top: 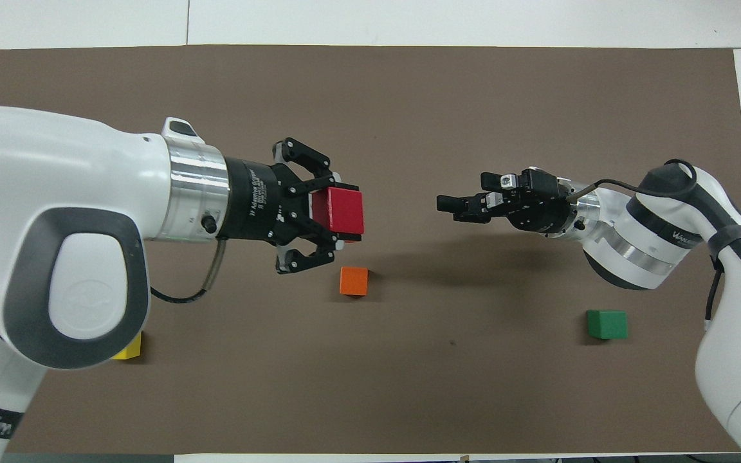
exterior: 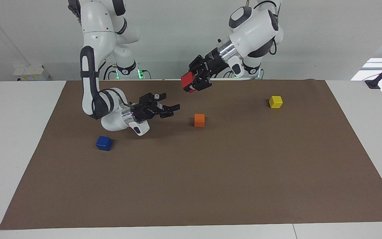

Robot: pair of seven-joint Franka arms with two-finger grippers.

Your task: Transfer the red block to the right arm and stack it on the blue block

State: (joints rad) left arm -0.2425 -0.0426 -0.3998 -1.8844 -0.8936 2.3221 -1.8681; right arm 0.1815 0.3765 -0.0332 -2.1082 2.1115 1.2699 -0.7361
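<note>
In the facing view, the red block [exterior: 187, 81] is gripped by the left gripper [exterior: 194, 83], high over the brown mat [exterior: 211, 172]. The right gripper [exterior: 170, 111] is spread wide, and the blue block [exterior: 104, 143] is lying on the mat near it. In the overhead view, the red block [top: 345, 210] is seen held above the orange block [top: 354, 281], pointed at the wide right gripper [top: 451, 204].

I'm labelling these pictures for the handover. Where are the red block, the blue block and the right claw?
red block [top: 345, 209]: overhead view, its top face, held in the left claw.
blue block [exterior: 103, 143]: facing view, middle of the cube.
right claw [exterior: 171, 110]: facing view, midway between its open fingertips.
</note>
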